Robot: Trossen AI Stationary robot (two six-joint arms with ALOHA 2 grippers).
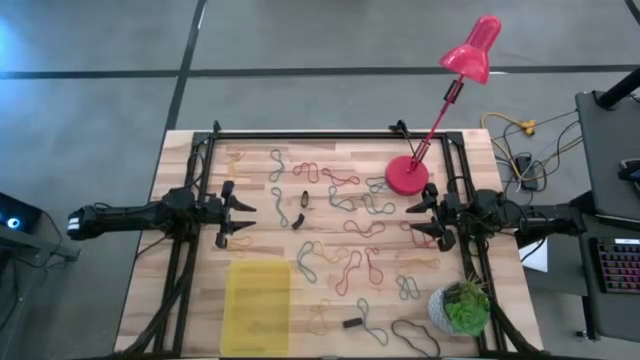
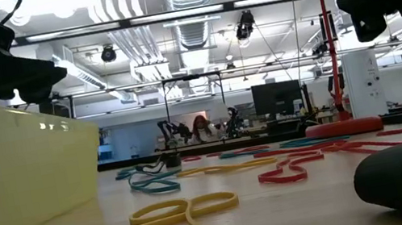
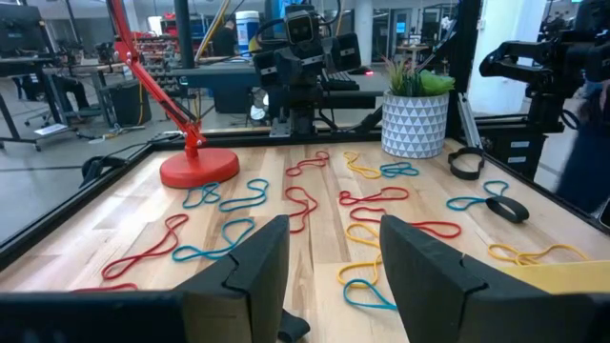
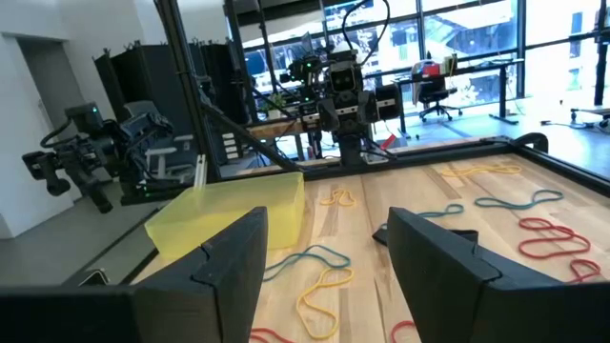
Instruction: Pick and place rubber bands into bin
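Many rubber bands (image 1: 345, 215) in red, green, yellow and tan lie scattered flat over the wooden table; they also show as loose loops (image 3: 300, 205) (image 4: 324, 286) in both wrist views. The bin (image 1: 257, 305), a shallow yellow translucent tray, stands on the table near its front edge, left of centre (image 4: 233, 214). My left gripper (image 1: 245, 213) hovers level at the table's left side, open, nothing between its fingers (image 3: 329, 272). My right gripper (image 1: 415, 220) hovers level at the right side, open and empty too (image 4: 329, 262).
A red desk lamp stands with its base (image 1: 407, 177) at the far right of the table. A potted green plant (image 1: 460, 308) sits at the near right corner. Small wide black rubber bands and a black loop (image 1: 415, 335) lie among the bands. A black frame (image 1: 330, 135) rims the table.
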